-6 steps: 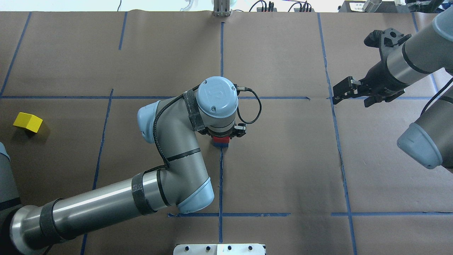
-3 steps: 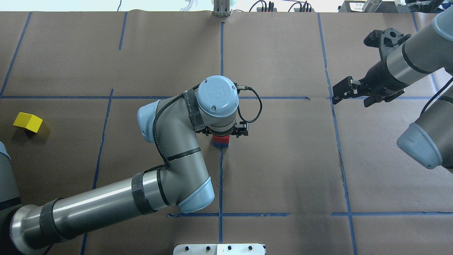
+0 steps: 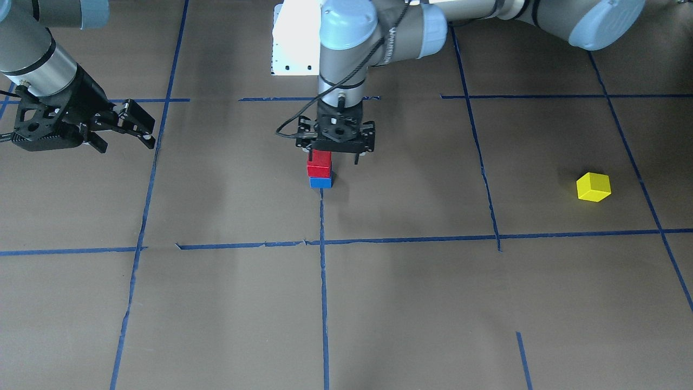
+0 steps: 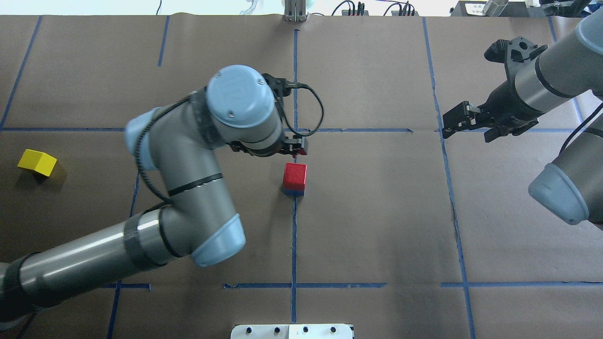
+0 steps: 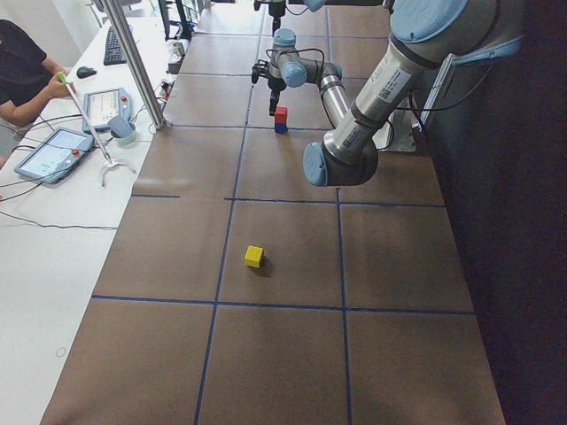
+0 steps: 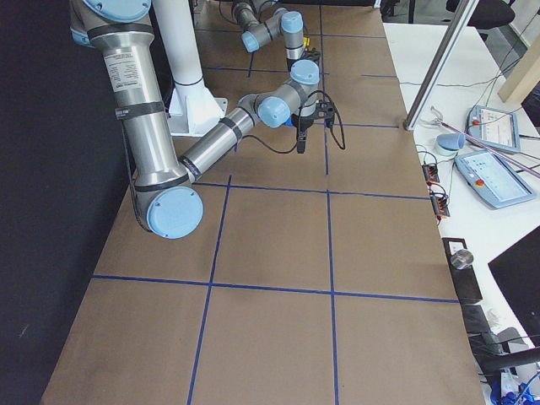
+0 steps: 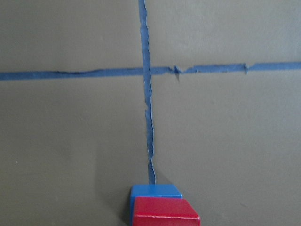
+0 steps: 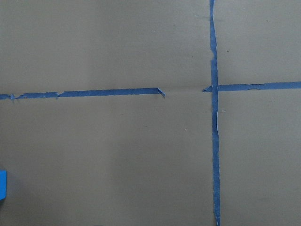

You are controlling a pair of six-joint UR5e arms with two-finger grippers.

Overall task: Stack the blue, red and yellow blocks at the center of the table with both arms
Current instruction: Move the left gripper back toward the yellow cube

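Standing two-high at table (image 4: 377, 226) centre: red block (image 4: 295, 175) sat on blue block (image 3: 320, 182). Left gripper (image 3: 334, 154) spread, empty, just above stack. Right gripper (image 4: 471, 128) spread, empty, well apart. Yellow block (image 4: 37, 162) lay alone, far left. Judged: red placed, yellow pending. Next move called for left gripper over yellow block, square pinch, set-down on red block without nudging.

Bench: white bench (image 5: 53, 212) runs along one side, cables trailing over it.
Screens: a tablet (image 5: 51, 152) lies flat there, a keyboard (image 5: 115, 44) further back.
Pole: metal pole (image 5: 137, 62) rises at the bench edge.
Person: seated person (image 5: 19, 71), dark top, arm on the bench.
Floor: near-black floor (image 5: 527, 266) opposite.
Light: bright and even.
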